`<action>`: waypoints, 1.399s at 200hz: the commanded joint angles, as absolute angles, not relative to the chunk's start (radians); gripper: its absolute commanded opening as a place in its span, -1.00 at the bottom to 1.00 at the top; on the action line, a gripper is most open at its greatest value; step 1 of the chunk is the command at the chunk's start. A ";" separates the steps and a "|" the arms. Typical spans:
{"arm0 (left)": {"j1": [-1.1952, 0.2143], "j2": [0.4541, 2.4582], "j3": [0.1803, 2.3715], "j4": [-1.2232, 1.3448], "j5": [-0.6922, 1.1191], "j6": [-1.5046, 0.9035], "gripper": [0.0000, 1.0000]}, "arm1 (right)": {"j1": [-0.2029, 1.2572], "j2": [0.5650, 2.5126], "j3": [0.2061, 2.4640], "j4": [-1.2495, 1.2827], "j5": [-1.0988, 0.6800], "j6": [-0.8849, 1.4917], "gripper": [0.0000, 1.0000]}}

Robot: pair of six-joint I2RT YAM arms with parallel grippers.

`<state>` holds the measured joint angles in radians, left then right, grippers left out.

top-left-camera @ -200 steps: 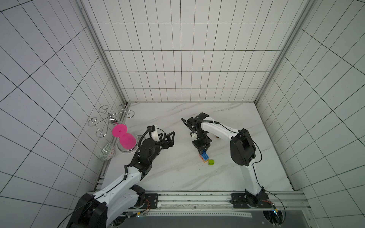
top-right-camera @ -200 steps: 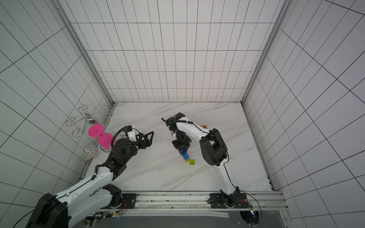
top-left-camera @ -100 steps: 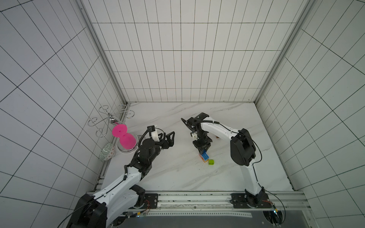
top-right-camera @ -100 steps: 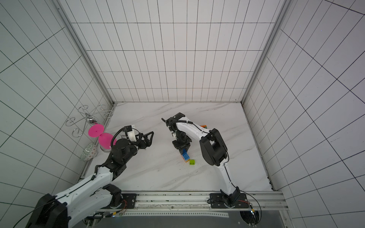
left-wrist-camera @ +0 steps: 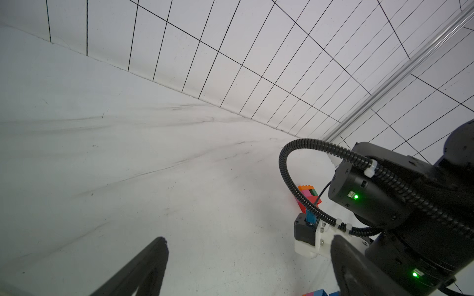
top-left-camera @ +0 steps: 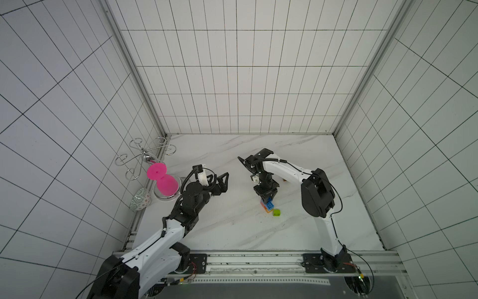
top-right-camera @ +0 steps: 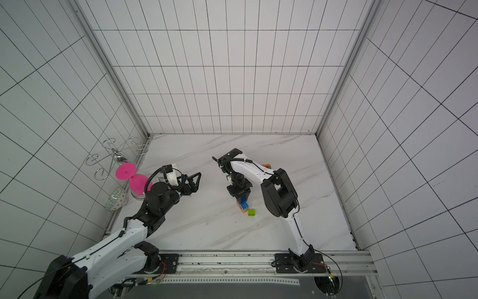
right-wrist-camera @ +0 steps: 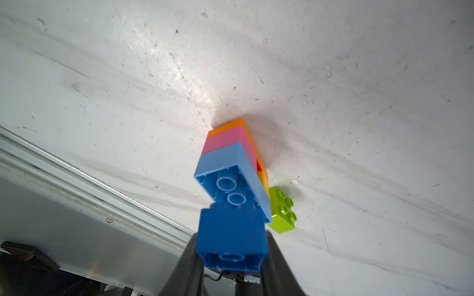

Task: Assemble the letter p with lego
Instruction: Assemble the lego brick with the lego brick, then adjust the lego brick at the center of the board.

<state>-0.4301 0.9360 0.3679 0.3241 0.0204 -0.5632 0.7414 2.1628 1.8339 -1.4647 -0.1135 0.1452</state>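
My right gripper [top-left-camera: 267, 198] [top-right-camera: 241, 196] [right-wrist-camera: 232, 238] is shut on a dark blue lego brick [right-wrist-camera: 232, 234]. The brick's end is against the open underside of a light blue brick [right-wrist-camera: 230, 174]. That one tops a stack standing on the table [top-left-camera: 268, 206] [top-right-camera: 244, 206], with pink [right-wrist-camera: 225, 141] and orange [right-wrist-camera: 230, 126] bricks below it. A lime brick [right-wrist-camera: 282, 210] [top-left-camera: 276, 212] [top-right-camera: 251, 212] lies right beside the stack. My left gripper [top-left-camera: 220, 181] [top-right-camera: 194, 181] [left-wrist-camera: 246, 256] is open and empty, off to the left.
A second cluster of orange, pink, green and red bricks [left-wrist-camera: 307, 196] [top-right-camera: 266, 166] sits behind the right arm. A pink hourglass-shaped thing [top-left-camera: 163, 181], a wire stand [top-left-camera: 144, 158] and a patterned egg [top-left-camera: 140, 203] are at the left wall. A metal rail [top-left-camera: 258, 259] runs along the front.
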 commanded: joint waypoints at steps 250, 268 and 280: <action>-0.429 1.141 0.380 0.475 0.303 -0.654 0.87 | 0.733 2.018 1.760 -1.375 -0.130 0.168 -1.00; -0.428 1.219 0.424 0.451 0.419 -0.682 0.67 | 0.732 2.010 1.740 -1.347 -0.131 0.148 -1.00; -0.429 1.273 0.438 0.448 0.511 -0.694 0.47 | 0.732 2.010 1.733 -1.333 -0.140 0.139 -1.00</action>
<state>-0.4301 1.1976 0.3843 0.4133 0.2928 -0.6415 0.7391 2.0319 1.7718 -1.3643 -0.1215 0.1764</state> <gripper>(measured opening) 0.809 0.315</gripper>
